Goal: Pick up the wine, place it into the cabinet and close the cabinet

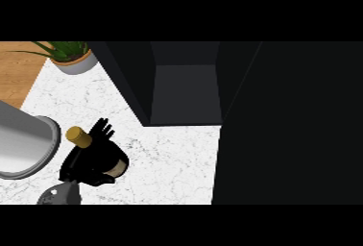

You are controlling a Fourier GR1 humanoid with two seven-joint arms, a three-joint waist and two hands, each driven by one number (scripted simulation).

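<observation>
The wine bottle is dark with a gold cap and a tan label and leans up and to the left over the white marble counter. My left hand is open against its body and hides most of it; its grey forearm enters at the lower left. The black cabinet stands at the back with its grey inside showing. Its open door is the wide black panel filling the right side. The bottle is left of and in front of the cabinet's opening. My right hand does not show.
A large grey cylinder lies at the left edge, close to the bottle's cap. A potted green plant stands at the back left, next to a wooden surface. Bare counter lies between the hand and the door.
</observation>
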